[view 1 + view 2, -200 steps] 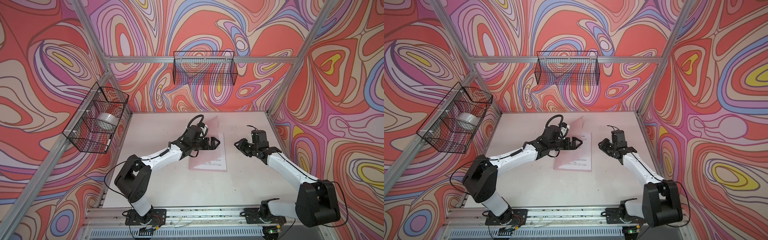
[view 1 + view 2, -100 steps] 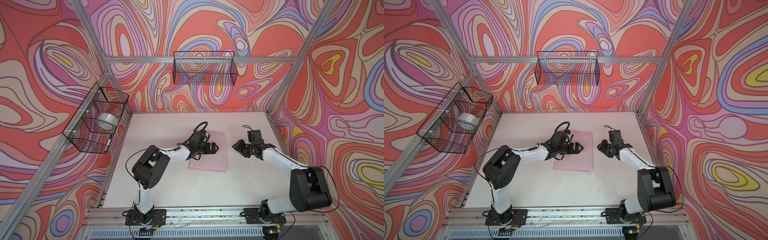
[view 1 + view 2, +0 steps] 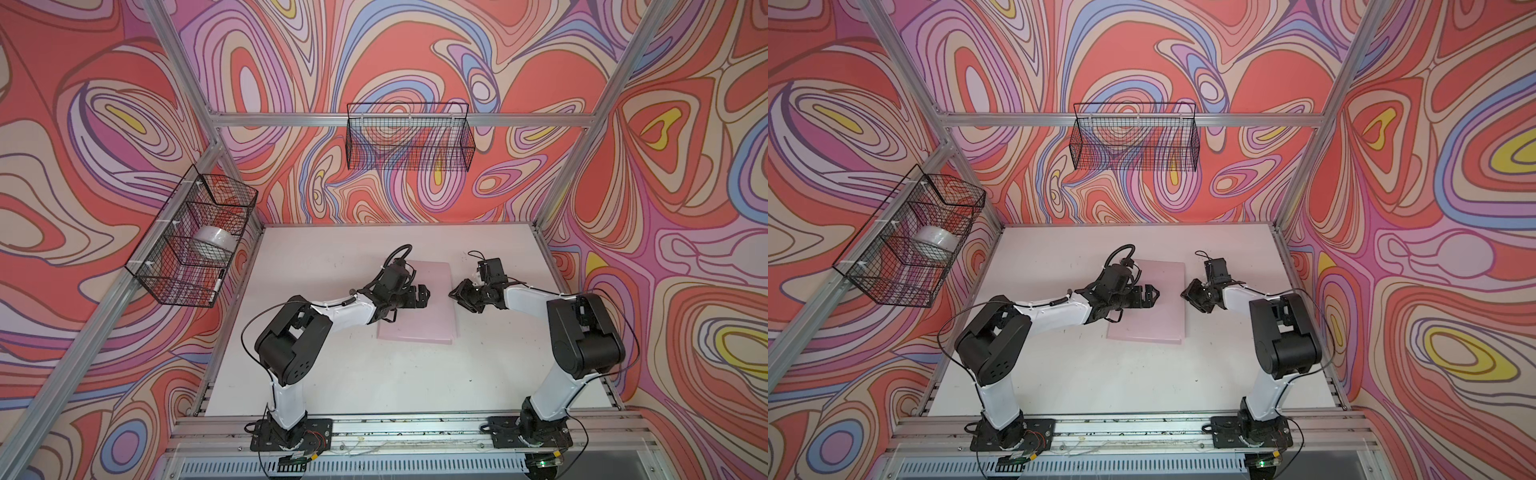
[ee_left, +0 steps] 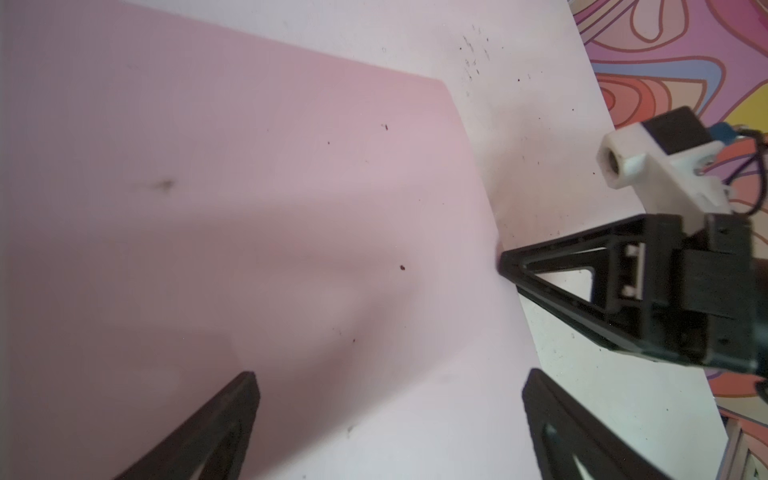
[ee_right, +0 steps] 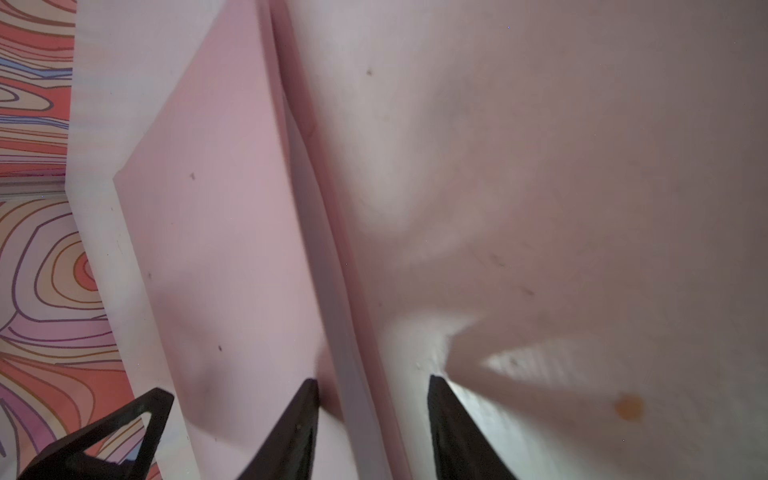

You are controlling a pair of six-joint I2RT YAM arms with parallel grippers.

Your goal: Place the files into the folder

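Pink folder (image 3: pixel 434 318); wrist views alone show left end effector (image 4: pixel 390 374), right end effector (image 5: pixel 372 378) spread.

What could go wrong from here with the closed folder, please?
1. The right gripper sits at the right edge of the folder; a nudge might slide it or flip it open.
2. The left gripper hangs open over it, seemingly not pinning it, so little would resist that push.
3. A pale strip along that edge, perhaps the papers, might slip out.
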